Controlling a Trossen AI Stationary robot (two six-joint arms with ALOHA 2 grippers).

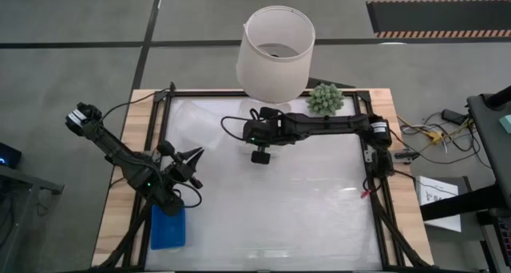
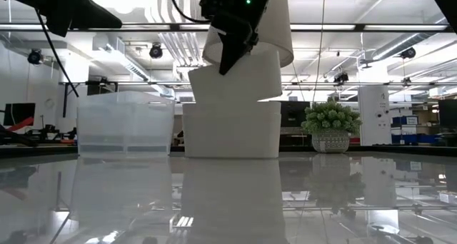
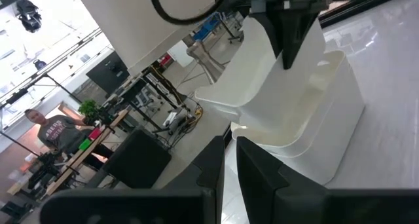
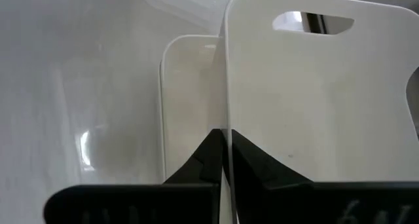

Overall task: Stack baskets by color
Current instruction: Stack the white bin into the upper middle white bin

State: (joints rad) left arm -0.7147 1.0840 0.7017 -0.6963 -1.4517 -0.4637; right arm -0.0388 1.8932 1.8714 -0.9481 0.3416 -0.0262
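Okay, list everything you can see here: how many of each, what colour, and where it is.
held white basket: one, white, tilted over the white stack
white basket stack: count unclear, white, back middle of the table
blue baskets: one stack, count unclear, blue, table's left edge under the left arm
clear container: one, see-through, back left, beside the white stack
lampshade: one, white, above the table's back edge
potted plant: one, green, back right
table: one, glossy white top, wooden rim
person: one, in the room beyond
left hand: one, dark, empty, over the left side
right hand: one, dark, shut on the held white basket's wall
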